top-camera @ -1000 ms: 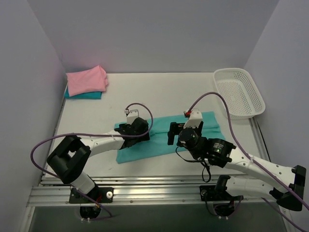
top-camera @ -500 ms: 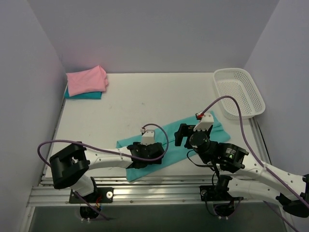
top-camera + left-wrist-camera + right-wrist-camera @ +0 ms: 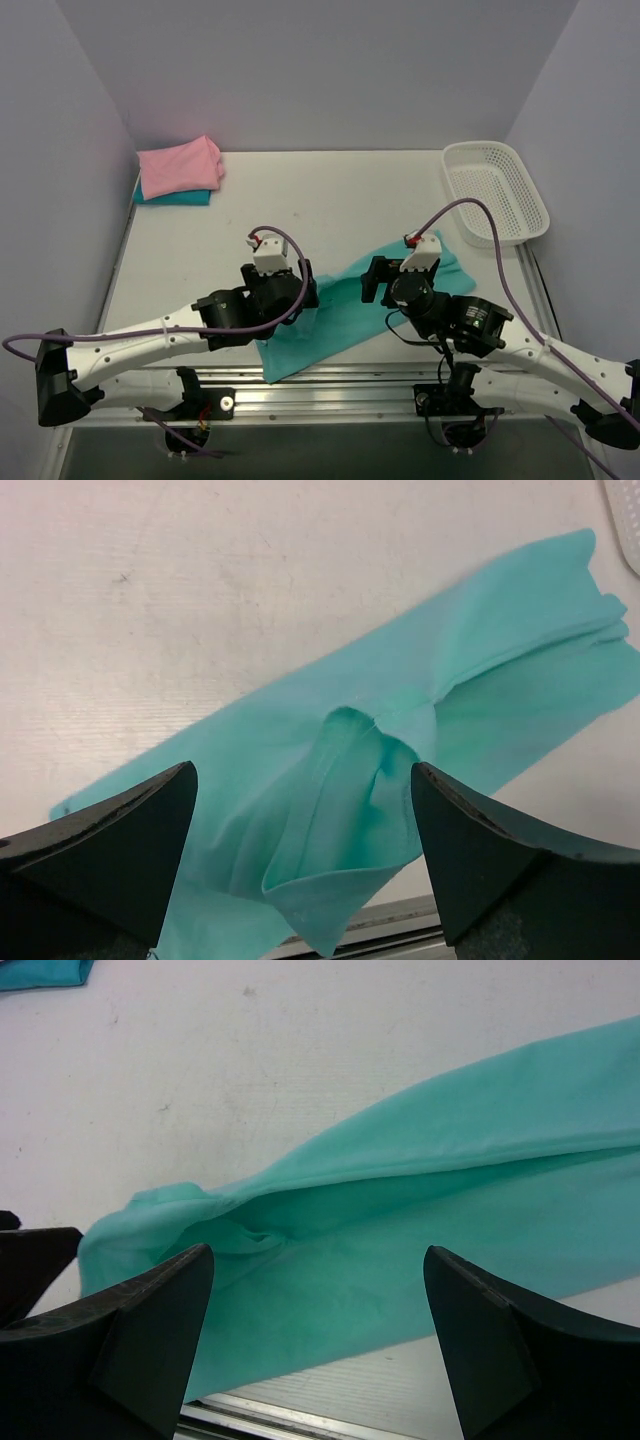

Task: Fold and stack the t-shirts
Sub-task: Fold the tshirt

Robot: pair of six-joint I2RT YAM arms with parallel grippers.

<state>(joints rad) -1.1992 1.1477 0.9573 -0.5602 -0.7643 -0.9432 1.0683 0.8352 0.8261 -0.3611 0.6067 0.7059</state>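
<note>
A teal-green t-shirt [image 3: 335,315] lies as a long, rumpled diagonal band on the white table, from the near edge up toward the right. It fills the left wrist view [image 3: 380,740] and the right wrist view [image 3: 420,1220]. My left gripper [image 3: 285,300] hovers over its left part, open and empty, with a raised fold [image 3: 345,810] between the jaws. My right gripper [image 3: 385,285] hovers over its middle, open and empty. A folded pink t-shirt [image 3: 178,165] lies on a folded darker teal-blue t-shirt [image 3: 175,197] at the far left.
A white plastic mesh basket [image 3: 495,190] stands at the far right of the table [image 3: 300,190]. The metal rail [image 3: 330,385] runs along the near edge, just below the shirt's lower corner. Purple cables loop off both arms.
The left arm swung out to the left and its gripper lifted back from the shirt's near corner. The shirt has slid toward the near edge and lies more diagonal. The right gripper stayed roughly in place.
</note>
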